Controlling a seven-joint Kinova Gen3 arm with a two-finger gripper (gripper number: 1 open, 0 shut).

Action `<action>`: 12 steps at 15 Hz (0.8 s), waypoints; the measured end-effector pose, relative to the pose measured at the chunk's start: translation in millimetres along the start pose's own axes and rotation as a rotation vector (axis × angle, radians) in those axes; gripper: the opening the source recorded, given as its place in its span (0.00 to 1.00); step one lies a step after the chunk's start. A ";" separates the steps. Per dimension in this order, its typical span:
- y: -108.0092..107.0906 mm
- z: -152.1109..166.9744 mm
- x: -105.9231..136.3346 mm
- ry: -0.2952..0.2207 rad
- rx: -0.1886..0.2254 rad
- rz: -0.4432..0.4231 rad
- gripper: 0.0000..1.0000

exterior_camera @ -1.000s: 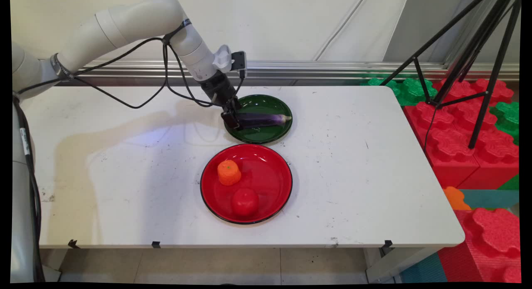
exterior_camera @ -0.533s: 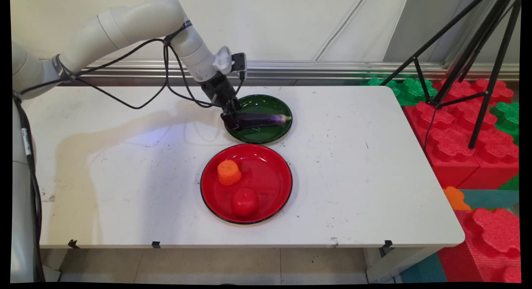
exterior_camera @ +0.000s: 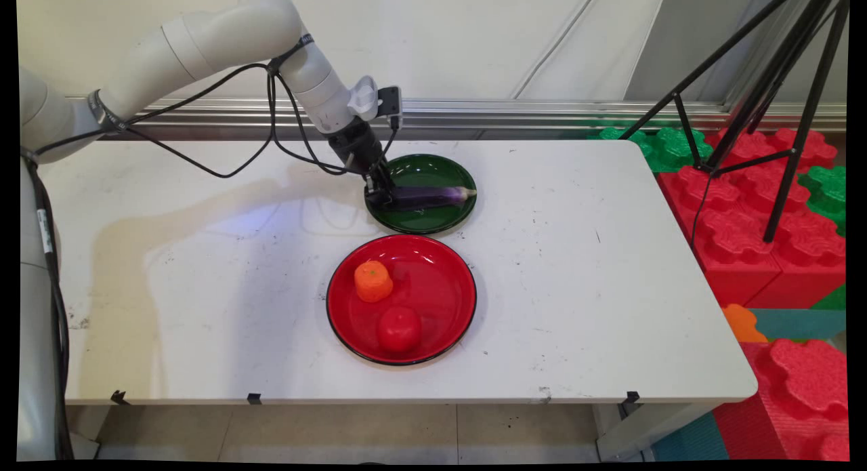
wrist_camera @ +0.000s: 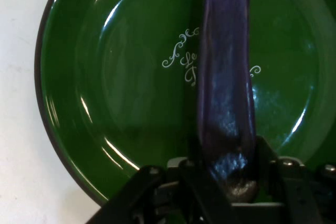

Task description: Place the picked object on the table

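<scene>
A long purple eggplant (exterior_camera: 430,196) lies across the green plate (exterior_camera: 427,221), its stem end pointing right. My gripper (exterior_camera: 384,198) is shut on the eggplant's left end, low over the plate's left rim. In the hand view the eggplant (wrist_camera: 226,87) runs up from between my fingers (wrist_camera: 195,179) over the green plate (wrist_camera: 121,98), which has white lettering at its centre. The gripper (wrist_camera: 228,174) clamps the rounded end of the eggplant.
A red plate (exterior_camera: 440,301) sits nearer the table's front, holding an orange fruit (exterior_camera: 372,280) and a red tomato (exterior_camera: 399,329). Red and green foam blocks (exterior_camera: 765,213) and a black tripod (exterior_camera: 779,112) stand right of the table.
The gripper has closed on the eggplant on the green plate. The eggplant still rests across the plate.
</scene>
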 end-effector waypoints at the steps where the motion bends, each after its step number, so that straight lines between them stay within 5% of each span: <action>1: -0.5 0.0 -0.3 0.000 -0.001 -0.001 0.00; 12: -7.4 -12.6 -4.8 0.024 0.004 -0.019 0.00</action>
